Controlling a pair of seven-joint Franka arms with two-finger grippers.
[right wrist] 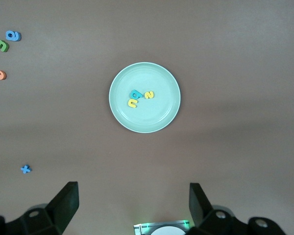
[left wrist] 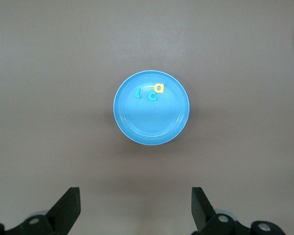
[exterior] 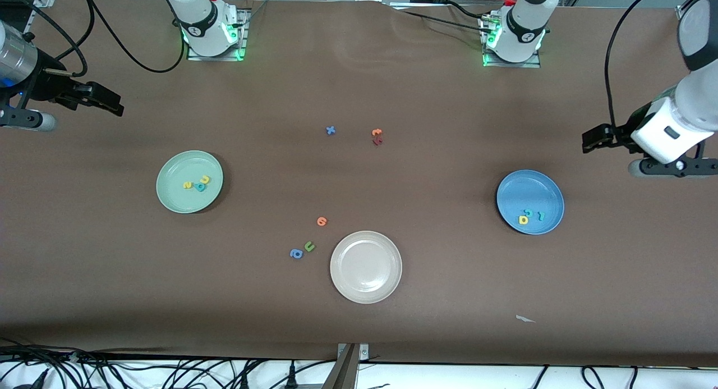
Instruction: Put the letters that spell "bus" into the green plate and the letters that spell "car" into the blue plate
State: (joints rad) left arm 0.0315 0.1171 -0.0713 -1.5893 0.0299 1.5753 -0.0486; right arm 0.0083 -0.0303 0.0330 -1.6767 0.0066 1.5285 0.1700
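The green plate (exterior: 174, 173) (right wrist: 144, 120) holds a teal "b" (exterior: 200, 187) (right wrist: 134, 94), a yellow "u" (exterior: 205, 179) (right wrist: 132, 103) and a yellow "2" (exterior: 187, 184) (right wrist: 149, 95). In the blue plate (exterior: 530, 187) (left wrist: 151, 122) lie a teal "c" (exterior: 528, 212) (left wrist: 151, 96), a yellow "a" (exterior: 523, 220) (left wrist: 159, 88) and a teal "r" (exterior: 541, 215) (left wrist: 137, 92). My right gripper (exterior: 106, 100) (right wrist: 133, 208) hangs open and empty over the table's right-arm end. High over the left-arm end, my left gripper (exterior: 597, 137) (left wrist: 135, 210) is open and empty too.
An empty beige plate (exterior: 366, 266) sits mid-table, nearer the front camera. Beside it lie an orange letter (exterior: 321, 221), a green "u" (exterior: 309, 246) and a blue "a" (exterior: 296, 254). Farther back are a blue "x" (exterior: 331, 130) and two orange-red letters (exterior: 377, 136).
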